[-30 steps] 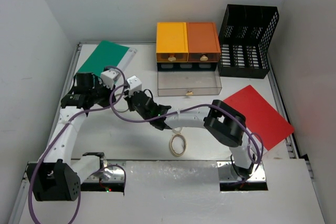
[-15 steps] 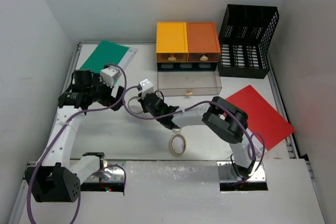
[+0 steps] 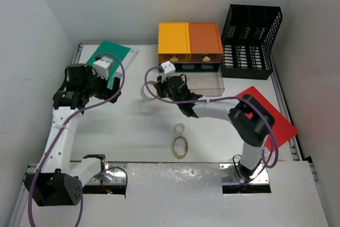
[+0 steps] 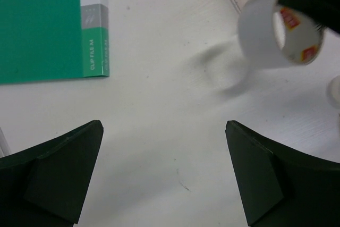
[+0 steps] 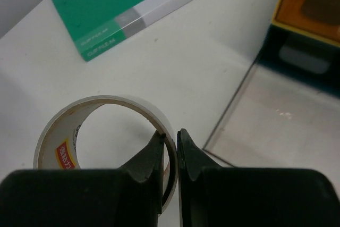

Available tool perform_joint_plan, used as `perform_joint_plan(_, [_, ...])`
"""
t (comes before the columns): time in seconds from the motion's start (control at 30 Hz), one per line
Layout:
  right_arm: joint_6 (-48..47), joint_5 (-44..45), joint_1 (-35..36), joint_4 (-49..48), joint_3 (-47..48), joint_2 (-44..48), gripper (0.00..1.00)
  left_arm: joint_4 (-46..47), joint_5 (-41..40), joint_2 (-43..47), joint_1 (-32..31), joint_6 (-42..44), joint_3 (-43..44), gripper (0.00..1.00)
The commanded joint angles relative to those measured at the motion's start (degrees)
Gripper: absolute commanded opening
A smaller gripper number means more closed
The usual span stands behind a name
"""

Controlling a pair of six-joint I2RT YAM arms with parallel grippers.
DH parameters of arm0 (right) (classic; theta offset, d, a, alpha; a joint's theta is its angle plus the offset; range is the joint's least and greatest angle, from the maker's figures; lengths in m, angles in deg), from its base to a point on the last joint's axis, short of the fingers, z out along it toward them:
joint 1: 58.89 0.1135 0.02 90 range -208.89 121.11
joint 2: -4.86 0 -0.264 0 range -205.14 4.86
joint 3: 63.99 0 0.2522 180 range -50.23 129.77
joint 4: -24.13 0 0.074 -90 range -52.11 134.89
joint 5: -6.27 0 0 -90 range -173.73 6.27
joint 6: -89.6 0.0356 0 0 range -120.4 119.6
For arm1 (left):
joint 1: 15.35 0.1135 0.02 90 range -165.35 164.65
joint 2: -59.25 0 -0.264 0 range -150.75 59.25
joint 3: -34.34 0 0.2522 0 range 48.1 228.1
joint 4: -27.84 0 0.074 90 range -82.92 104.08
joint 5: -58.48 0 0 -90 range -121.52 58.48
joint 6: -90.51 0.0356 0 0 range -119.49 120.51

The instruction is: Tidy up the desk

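White table (image 3: 122, 131), railed at its edges and enclosed by white walls, fills the top view. Far left: green folder (image 3: 103, 54) lying flat. Left claw (image 4: 164, 179) hangs over bare surface just beside it, fingers spread wide, empty. Centre: right claw (image 5: 170, 144), pinching the wall of a tape roll (image 5: 106, 101), holds it clear of the table, with its shadow beneath. Near edge: large ring (image 3: 180, 146), small ring (image 3: 180, 128). Right: yellow-and-orange drawers (image 3: 189, 42), black basket (image 3: 249, 41), red folder (image 3: 268, 118).
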Motion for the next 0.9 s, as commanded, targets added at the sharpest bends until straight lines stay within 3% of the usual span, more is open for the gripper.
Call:
perform_joint_plan(0.0, [-3.2, -3.1, -3.0, 3.6, 3.4, 4.3, 0.0, 3.1, -1.5, 0.5, 1.7, -1.0, 0.2, 1.0])
perform_joint_plan(0.2, [-12.5, 10.4, -6.9, 20.1, 11.1, 2.3, 0.0, 4.9, -2.1, -1.0, 1.7, -1.2, -2.8, 1.0])
perform_joint_plan(0.33, [-13.8, 14.0, -8.8, 27.9, 17.5, -2.2, 0.0, 6.5, -3.4, -2.1, 1.8, -1.8, -4.9, 1.0])
perform_joint_plan(0.63, [-10.8, 12.1, -12.0, 31.8, 23.6, -10.5, 0.0, 6.5, -4.0, -3.0, 1.7, -1.7, -6.2, 1.0])
perform_joint_plan(0.87, [-7.2, 7.9, -13.4, 29.5, 24.3, -13.2, 0.0, 6.5, -4.2, -3.1, 1.7, -1.3, -6.8, 0.99])
